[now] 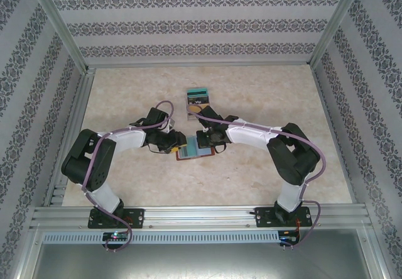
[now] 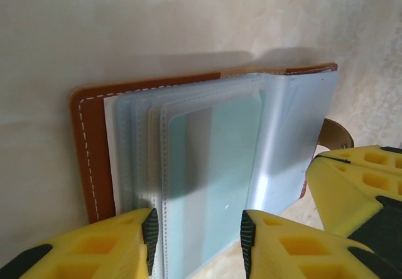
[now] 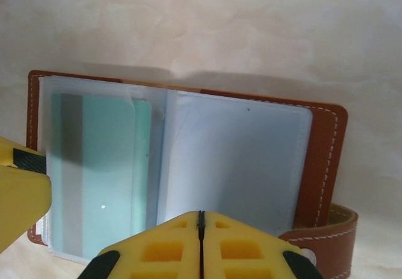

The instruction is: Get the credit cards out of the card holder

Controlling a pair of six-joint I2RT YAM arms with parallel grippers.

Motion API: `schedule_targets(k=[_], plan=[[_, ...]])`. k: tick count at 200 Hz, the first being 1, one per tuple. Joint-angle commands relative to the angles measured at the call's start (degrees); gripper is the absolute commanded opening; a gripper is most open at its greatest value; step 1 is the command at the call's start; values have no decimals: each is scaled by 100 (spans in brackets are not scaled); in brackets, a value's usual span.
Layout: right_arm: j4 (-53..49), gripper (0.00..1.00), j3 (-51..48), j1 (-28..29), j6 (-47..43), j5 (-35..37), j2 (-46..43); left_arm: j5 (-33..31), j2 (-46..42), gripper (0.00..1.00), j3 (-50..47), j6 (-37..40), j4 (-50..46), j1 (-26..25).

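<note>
Extraction in hand: spread left tool (image 2: 198, 238) straddles sleeved teal plastic credit card (image 2: 229, 159) in brown leather card holder (image 2: 93, 159), right tool (image 3: 200, 221) pressed together alongside; next move likely requires pinching the card's edge.

A: How is the card holder (image 2: 91, 141) finished?
B: Smooth, matt brown leather is seen, stitched in white thread; the sleeve pages (image 2: 295, 128) are translucent, slightly glossy plastic.
A: And the table (image 1: 264, 97)?
B: A pale, marbled, matt surface is shown, possibly laminate.

You are viewing the card holder (image 1: 190, 151) lying open on the table (image 1: 125, 90), with a small stack (image 1: 200, 97) lying behind it.
</note>
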Motion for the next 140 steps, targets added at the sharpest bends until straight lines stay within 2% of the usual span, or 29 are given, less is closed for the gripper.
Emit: schedule_targets(k=[1,25,63,140], plan=[[218,9,2,17,-74,-199,-73,-95,3,41,4,10,-8,51],[299,9,120,15,-91,-498,-52,-167,-105,41,19,60,-164,100],[249,2,305,17,-103,-718,212,-216,-345,41,-69,122,-259,303],[234,2,376,33,-122,-926,516,-97,-249,41,-167,65,-95,312]])
